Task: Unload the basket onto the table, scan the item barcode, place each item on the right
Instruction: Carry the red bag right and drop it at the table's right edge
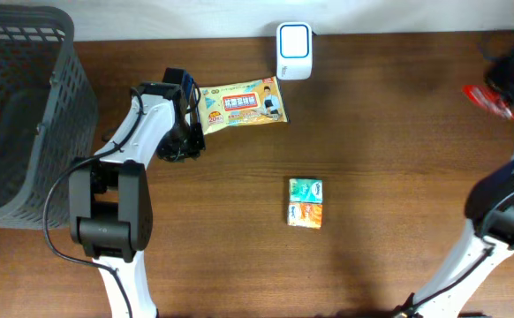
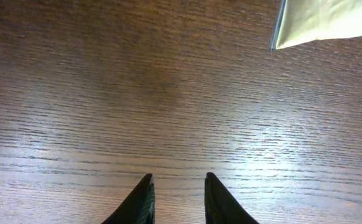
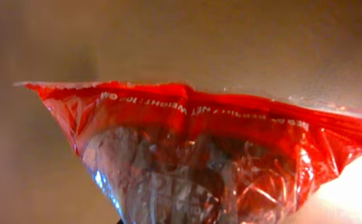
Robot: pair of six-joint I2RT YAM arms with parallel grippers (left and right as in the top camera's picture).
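White print on the red bag (image 3: 193,143) reads upside-down; "NET WEIGHT" is legible, the rest blurred. The right gripper (image 1: 502,88) is pinched tight on that bag at the table's two o'clock edge. The white scanner (image 1: 293,50) stands at twelve. The left gripper (image 2: 178,202) hangs slightly spread over bare wood, holding nothing, just beside a yellow snack packet (image 1: 242,104) with Asian lettering at eleven. A grey basket (image 1: 27,115) sits at nine on the dark wooden table (image 1: 398,159).
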